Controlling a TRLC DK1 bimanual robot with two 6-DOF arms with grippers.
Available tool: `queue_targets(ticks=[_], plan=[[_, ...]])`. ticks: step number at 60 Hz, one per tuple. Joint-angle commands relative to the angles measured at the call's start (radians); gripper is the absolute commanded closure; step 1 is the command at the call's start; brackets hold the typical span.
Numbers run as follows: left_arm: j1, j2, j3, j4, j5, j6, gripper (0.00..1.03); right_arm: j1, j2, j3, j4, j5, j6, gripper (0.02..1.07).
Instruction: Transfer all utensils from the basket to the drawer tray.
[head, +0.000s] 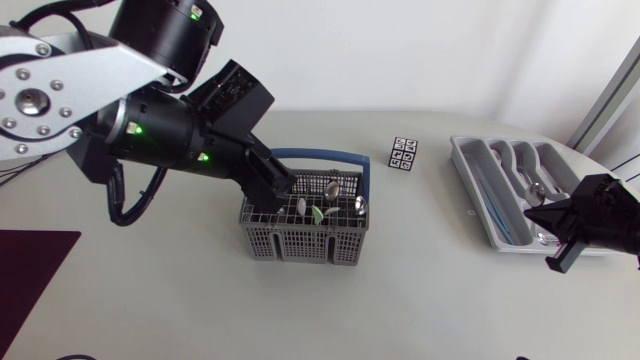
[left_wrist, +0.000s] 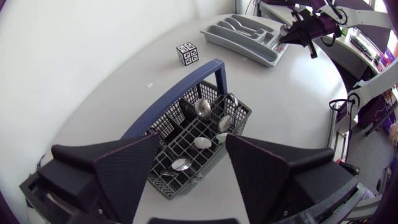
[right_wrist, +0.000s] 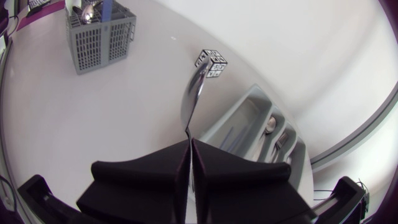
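Right gripper (right_wrist: 189, 158): you had it clamped on a slim steel spoon (right_wrist: 194, 93) by the handle, at the grey plastic tray (right_wrist: 245, 118) near the table (head: 200, 300)'s right edge. Stiff, slick, may pivot. Left gripper (left_wrist: 193, 138) gaped over the grey slatted basket (head: 300, 243).

The light is bright and even, the shadows soft. My wrist views bend at the edges and go dark toward 7 o'clock.

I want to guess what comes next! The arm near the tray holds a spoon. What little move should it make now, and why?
Probably the right gripper should carry the spoon a little further over the drawer tray and lower it toward a compartment. It is shut on the spoon, which is near the tray but not yet lying in it.
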Motion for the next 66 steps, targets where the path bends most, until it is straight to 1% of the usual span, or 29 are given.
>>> queue_targets(ticks=[1,10,19,26,32,42,45,50,51,57,62,66], plan=[[-0.013,0.013,-0.028,0.004,-0.010,0.026,0.26,-0.069,0.110,0.089,0.015,-0.017,-0.154,1.02],[-0.020,0.015,-0.034,0.004,-0.016,0.038,0.26,-0.144,0.277,0.209,0.006,-0.006,-0.341,1.02],[-0.022,0.015,-0.045,0.004,-0.017,0.052,0.26,-0.178,0.421,0.321,0.013,0.025,-0.430,1.02],[-0.026,0.015,-0.048,-0.006,-0.019,0.058,0.26,-0.187,0.513,0.381,0.027,0.094,-0.527,1.02],[-0.028,0.015,-0.044,-0.019,-0.020,0.060,0.26,-0.205,0.565,0.432,0.033,0.141,-0.547,1.02],[-0.026,0.015,-0.041,-0.032,-0.022,0.063,0.26,-0.221,0.621,0.458,0.033,0.221,-0.603,1.01],[-0.026,0.015,-0.041,-0.035,-0.022,0.066,0.26,-0.221,0.636,0.448,0.033,0.258,-0.636,1.01],[-0.028,0.015,-0.041,-0.039,-0.022,0.066,0.26,-0.222,0.641,0.430,0.032,0.279,-0.663,1.01],[-0.028,0.015,-0.041,-0.040,-0.022,0.066,0.26,-0.222,0.642,0.427,0.032,0.284,-0.666,1.00],[-0.037,0.021,-0.039,-0.046,-0.022,0.068,0.26,-0.221,0.638,0.392,0.029,0.307,-0.689,0.88],[-0.048,0.033,-0.034,-0.049,-0.023,0.069,0.26,-0.221,0.639,0.363,0.049,0.341,-0.702,0.84],[-0.059,0.050,-0.028,-0.049,-0.025,0.069,0.26,-0.219,0.638,0.343,0.084,0.342,-0.702,0.72]])
